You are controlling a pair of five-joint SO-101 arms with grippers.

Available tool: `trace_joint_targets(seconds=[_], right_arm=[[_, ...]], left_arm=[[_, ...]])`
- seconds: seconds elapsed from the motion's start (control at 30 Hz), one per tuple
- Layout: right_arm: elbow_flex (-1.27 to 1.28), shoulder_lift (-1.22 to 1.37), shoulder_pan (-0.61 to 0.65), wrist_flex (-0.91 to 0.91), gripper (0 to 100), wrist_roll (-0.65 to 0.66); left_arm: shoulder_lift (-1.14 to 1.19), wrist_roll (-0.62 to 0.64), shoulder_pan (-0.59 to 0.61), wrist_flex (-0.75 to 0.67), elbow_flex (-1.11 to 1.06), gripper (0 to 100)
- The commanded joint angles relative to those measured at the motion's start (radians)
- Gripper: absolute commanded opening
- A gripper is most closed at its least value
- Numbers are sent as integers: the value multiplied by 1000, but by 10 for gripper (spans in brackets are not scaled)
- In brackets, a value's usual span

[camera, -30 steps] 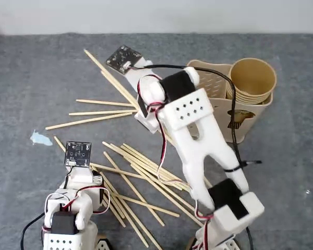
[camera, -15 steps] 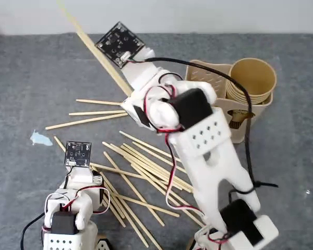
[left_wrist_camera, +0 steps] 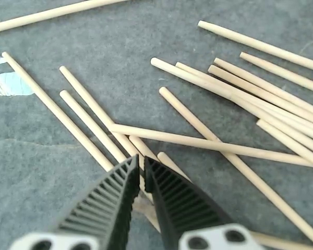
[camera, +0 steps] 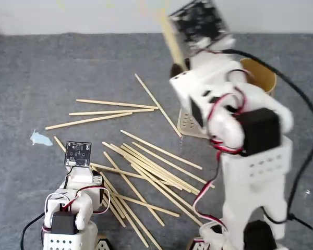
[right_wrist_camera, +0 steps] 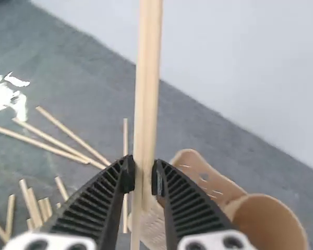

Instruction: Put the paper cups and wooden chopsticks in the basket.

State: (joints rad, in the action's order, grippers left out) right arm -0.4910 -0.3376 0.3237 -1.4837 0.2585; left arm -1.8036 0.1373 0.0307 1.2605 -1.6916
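— What do we see in the right pincer [right_wrist_camera: 143,176]?

— Its jaws press in on a wooden chopstick [right_wrist_camera: 148,78] partway along its length, so it stands almost upright, lifted off the worktop [camera: 36,67]. It may be two sticks pressed together; we cannot tell.

— Where is it relative to the basket [right_wrist_camera: 195,169]?

— Just beside it. From the wrist we look past the jaws onto the tan, perforated basket below. From above, the stick rises near the basket's rim. We cannot tell whether its lower end is inside, because the right arm [camera: 250,156] covers most of the basket.

— The paper cups [camera: 264,78]?

— We make out a tan rim at the basket's end farthest from the loose sticks, behind the arm.

— And the left pincer [left_wrist_camera: 140,161]?

— Its jaws are all but together, with only a sliver between the tips and nothing caught in them. It hangs low over the loose chopsticks [left_wrist_camera: 208,143], its tips right above a few that cross each other.

— How do the rest lie?

— Flat on the grey worktop. We see a crisscrossed heap in front of the left arm [camera: 68,219], three roughly parallel ones beyond it, and one angled toward the basket. A blue scrap [camera: 40,138] lies near the heap's outer edge.
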Motion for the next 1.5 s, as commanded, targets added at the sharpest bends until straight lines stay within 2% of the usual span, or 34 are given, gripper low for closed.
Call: trace_joint_targets(seconds=[0.0,0.23,0.3,0.53,0.77,0.9,1.0,1.13,1.3,1.47], right_arm=[[-23,-54,-73,18,9,-9],[152,-225,-107,31,9,-9],[221,-295,-108,84,9,-9],[502,-377,-111,401,9,-12],[816,-378,-113,811,9,-12],[1002,-378,-162,1044,9,-12],[1122,-378,-191,1147,9,-12],[1224,-378,-223,1201,9,-25],[1270,-378,-225,1188,22,-127],[1264,-390,-217,1139,154,-198]], left_arm=[[-17,11,0,3,8,14],[-17,11,0,3,8,14],[-17,11,0,3,8,14],[-17,11,0,3,8,14],[-17,11,0,3,8,14],[-17,11,0,3,8,14],[-17,11,0,3,8,14],[-17,11,0,3,8,14],[-17,11,0,3,8,14],[-17,11,0,3,8,14]])
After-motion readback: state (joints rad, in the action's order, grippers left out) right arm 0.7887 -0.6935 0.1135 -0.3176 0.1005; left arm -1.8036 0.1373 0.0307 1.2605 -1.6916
